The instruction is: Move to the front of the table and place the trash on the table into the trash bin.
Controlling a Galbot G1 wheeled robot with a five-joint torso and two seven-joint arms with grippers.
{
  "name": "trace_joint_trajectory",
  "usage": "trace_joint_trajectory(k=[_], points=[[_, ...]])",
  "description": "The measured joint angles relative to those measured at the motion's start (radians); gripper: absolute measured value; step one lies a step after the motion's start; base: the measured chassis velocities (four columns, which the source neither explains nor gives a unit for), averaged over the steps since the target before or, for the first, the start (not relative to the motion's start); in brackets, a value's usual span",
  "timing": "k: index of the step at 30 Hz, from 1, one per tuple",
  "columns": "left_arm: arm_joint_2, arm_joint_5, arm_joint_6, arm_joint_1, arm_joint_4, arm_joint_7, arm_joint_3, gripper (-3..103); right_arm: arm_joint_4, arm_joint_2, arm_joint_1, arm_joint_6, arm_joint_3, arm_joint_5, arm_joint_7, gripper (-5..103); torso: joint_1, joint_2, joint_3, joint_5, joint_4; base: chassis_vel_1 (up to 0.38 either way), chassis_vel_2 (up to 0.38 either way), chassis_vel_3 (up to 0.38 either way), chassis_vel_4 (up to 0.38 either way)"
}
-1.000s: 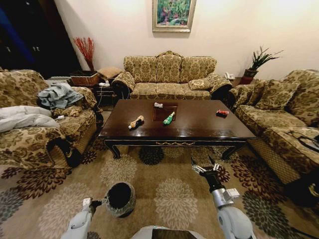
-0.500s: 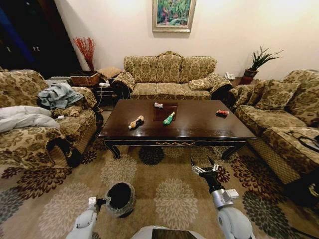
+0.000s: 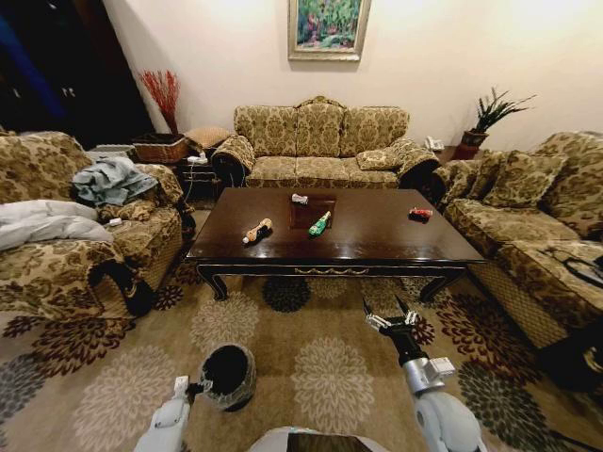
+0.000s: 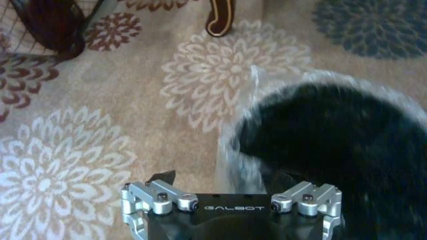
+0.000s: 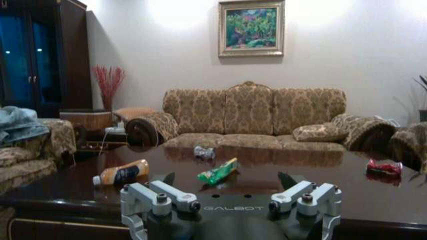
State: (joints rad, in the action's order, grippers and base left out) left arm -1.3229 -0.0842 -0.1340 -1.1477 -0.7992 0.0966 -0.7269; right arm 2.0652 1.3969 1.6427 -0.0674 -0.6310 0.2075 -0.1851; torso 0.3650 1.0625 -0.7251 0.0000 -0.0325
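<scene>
Left gripper point(image 4: 230, 192): "GALBOT" housing, jaws open at bin point(image 4: 333, 150) rim. Right gripper point(image 5: 230, 187): jaws apart, facing table point(image 5: 300, 180) with bottle point(image 5: 121, 172), wrapper point(image 5: 218, 171).

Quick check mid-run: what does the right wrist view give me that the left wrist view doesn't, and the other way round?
Right wrist view: the table top with four bits of trash on it, the tan bottle, green wrapper, white scrap and red piece, with the sofa and painting behind.

Left wrist view: the trash bin, black with a clear bag at its rim, standing by the left gripper on the patterned carpet, plus one curved table leg.

Shared: each shows its own gripper; the right gripper has its fingers open.
</scene>
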Motion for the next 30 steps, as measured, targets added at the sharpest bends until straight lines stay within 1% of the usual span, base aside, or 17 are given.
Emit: trace_joint_trajectory(k=[1,3,6,7,8,9,12,13,17,18,20,22,24,25,28,29,30], points=[[-0.002,-0.026,-0.003,0.033,0.029,-0.008,0.001,100,-0.002,-0.002,0.004,-0.001,-0.006,0.000,0.000,100,0.000,0.000,0.000,0.0001,0.0005,0.000,0.000,0.000,0.000],[-0.002,-0.038,-0.007,0.052,0.048,-0.011,0.002,100,-0.002,-0.002,0.005,-0.002,-0.009,0.001,0.001,100,0.000,0.000,0.000,0.0001,0.0009,0.000,0.000,0.000,0.000],[-0.005,-0.033,-0.001,0.117,0.146,-0.014,0.002,100,-0.001,-0.001,0.009,-0.002,-0.018,0.004,0.005,100,0.000,0.000,0.000,0.0000,0.0004,0.000,0.000,0.000,0.000],[-0.005,-0.033,-0.001,0.117,0.146,-0.014,0.002,100,-0.001,-0.001,0.009,-0.002,-0.018,0.004,0.005,100,0.000,0.000,0.000,0.0000,0.0004,0.000,0.000,0.000,0.000],[-0.006,-0.028,0.001,0.129,0.169,-0.016,0.000,100,-0.001,-0.001,0.010,-0.002,-0.019,0.005,0.005,100,0.000,0.000,0.000,0.0000,0.0002,0.000,0.000,0.000,0.000],[-0.008,-0.010,0.004,0.149,0.204,-0.018,-0.003,103,0.000,0.000,0.012,-0.002,-0.021,0.008,0.006,100,0.000,0.000,0.000,0.0000,0.0004,0.000,0.000,0.000,0.000],[-0.008,0.034,0.020,0.174,0.268,-0.025,-0.010,97,0.001,0.001,0.014,-0.004,-0.026,0.013,0.007,100,0.000,0.000,0.000,0.0000,0.0005,0.000,0.000,0.000,0.000],[-0.008,0.034,0.020,0.174,0.268,-0.025,-0.010,97,0.001,0.001,0.014,-0.004,-0.026,0.013,0.007,100,0.000,0.000,0.000,0.0000,0.0005,0.000,0.000,0.000,0.000],[-0.008,0.050,0.031,0.200,0.327,-0.030,-0.017,78,-0.001,0.004,0.017,-0.012,-0.029,0.016,0.009,100,0.000,0.000,0.000,0.0000,0.0004,0.000,0.000,0.000,0.000],[-0.008,0.050,0.031,0.200,0.327,-0.030,-0.017,78,-0.001,0.004,0.017,-0.012,-0.029,0.016,0.009,100,0.000,0.000,0.000,0.0000,0.0004,0.000,0.000,0.000,0.000],[-0.010,0.057,0.032,0.206,0.340,-0.030,-0.020,68,-0.001,0.004,0.019,-0.015,-0.029,0.016,0.009,100,0.000,0.000,0.000,-0.0001,0.0004,0.000,0.000,0.000,0.000],[-0.010,0.058,0.033,0.207,0.343,-0.030,-0.021,68,-0.001,0.005,0.019,-0.016,-0.029,0.017,0.009,100,0.000,0.000,0.000,0.0000,0.0004,0.000,0.000,0.000,0.000],[-0.011,0.058,0.035,0.206,0.344,-0.031,-0.023,57,-0.004,0.007,0.018,-0.020,-0.029,0.017,0.009,100,0.000,0.000,0.000,-0.0001,0.0005,0.000,0.000,0.000,0.000],[-0.011,0.058,0.035,0.206,0.344,-0.031,-0.023,57,-0.004,0.007,0.018,-0.020,-0.029,0.017,0.009,100,0.000,0.000,0.000,-0.0001,0.0005,0.000,0.000,0.000,0.000],[-0.011,0.058,0.039,0.203,0.344,-0.031,-0.024,40,-0.007,0.010,0.018,-0.024,-0.027,0.017,0.009,100,0.000,0.000,0.000,0.0000,0.0004,0.000,0.000,0.000,0.000],[-0.011,0.058,0.039,0.203,0.344,-0.031,-0.024,40,-0.007,0.010,0.018,-0.024,-0.027,0.017,0.009,100,0.000,0.000,0.000,0.0000,0.0004,0.000,0.000,0.000,0.000],[-0.011,0.059,0.039,0.202,0.344,-0.031,-0.024,35,-0.008,0.012,0.017,-0.025,-0.026,0.017,0.009,100,0.000,0.000,0.000,-0.0001,0.0004,0.000,0.000,0.000,0.000]])
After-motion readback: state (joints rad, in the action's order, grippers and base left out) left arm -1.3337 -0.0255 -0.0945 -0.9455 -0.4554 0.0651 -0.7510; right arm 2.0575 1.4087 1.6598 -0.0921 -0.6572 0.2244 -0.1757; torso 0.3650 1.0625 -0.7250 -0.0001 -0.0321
